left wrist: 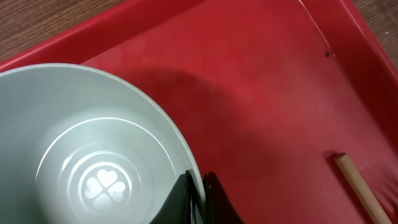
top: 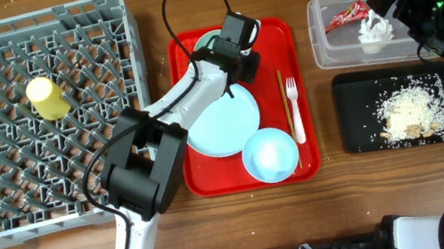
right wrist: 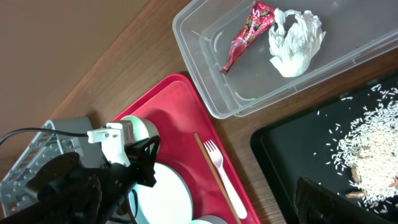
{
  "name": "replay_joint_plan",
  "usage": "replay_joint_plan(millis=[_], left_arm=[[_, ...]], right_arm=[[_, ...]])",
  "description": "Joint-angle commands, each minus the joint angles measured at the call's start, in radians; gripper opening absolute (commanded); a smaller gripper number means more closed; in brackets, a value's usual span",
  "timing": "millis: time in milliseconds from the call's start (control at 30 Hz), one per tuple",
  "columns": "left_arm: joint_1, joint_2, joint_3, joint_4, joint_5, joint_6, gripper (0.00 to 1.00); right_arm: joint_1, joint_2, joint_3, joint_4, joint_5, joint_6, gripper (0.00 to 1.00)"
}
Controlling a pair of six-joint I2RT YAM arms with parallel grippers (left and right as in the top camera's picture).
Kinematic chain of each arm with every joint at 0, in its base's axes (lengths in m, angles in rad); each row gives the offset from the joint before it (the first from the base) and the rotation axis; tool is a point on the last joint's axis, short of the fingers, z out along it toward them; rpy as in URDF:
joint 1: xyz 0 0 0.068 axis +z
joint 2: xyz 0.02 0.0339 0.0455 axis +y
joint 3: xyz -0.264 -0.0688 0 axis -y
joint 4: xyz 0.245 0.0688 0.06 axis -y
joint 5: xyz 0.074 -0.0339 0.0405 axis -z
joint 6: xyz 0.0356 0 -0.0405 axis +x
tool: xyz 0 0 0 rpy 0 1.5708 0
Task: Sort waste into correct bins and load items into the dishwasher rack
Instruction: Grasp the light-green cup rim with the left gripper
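The left fingers [left wrist: 198,198] are pinched narrow on the rim of the pale green bowl [top: 207,44], which sits at the far end of the red tray [top: 266,36]; the wrist view shows the rim caught between the two tips and a clover mark in the bowl's bottom. On the middle of the tray lies the large white plate [top: 224,124], and at the tray's near right corner stands the small white bowl [top: 270,154], overlapping the plate's edge. Along the tray's right side lie the white fork [top: 295,110] and, just beside it, a thin wooden stick [top: 283,96]. To the right of the tray on the table [top: 181,231], the clear tub [top: 328,43] holds the red wrapper [top: 347,15] and the white napkin [top: 376,32], touching each other; the right fingers [top: 387,2] hang over it spread wide, holding nothing. Nearer than the tub, the black tray [top: 361,142] carries the rice scraps [top: 414,110]. Left of the red tray, the dishwasher rack [top: 1,207] holds the yellow cup [top: 47,98].
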Motion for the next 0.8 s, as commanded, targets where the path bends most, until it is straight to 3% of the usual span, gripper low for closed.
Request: replay_joint_plan(millis=[0, 167, 500, 767], left_arm=[[-0.004, 0.004, 0.002, 0.011, 0.006, -0.003, 0.04], [-0.004, 0.004, 0.002, 0.028, -0.013, -0.003, 0.04], [-0.097, 0.002, 0.003, 0.065, -0.403, 0.084, 0.04], [-0.138, 0.002, 0.003, 0.059, -0.512, 0.132, 0.04]], right_arm=[[0.002, 0.004, -0.001, 0.0, 0.013, -0.013, 1.0], [0.002, 0.004, -0.001, 0.0, 0.013, -0.013, 1.0], [0.002, 0.004, -0.001, 0.0, 0.013, -0.013, 1.0], [0.002, 0.004, -0.001, 0.0, 0.013, -0.013, 1.0]])
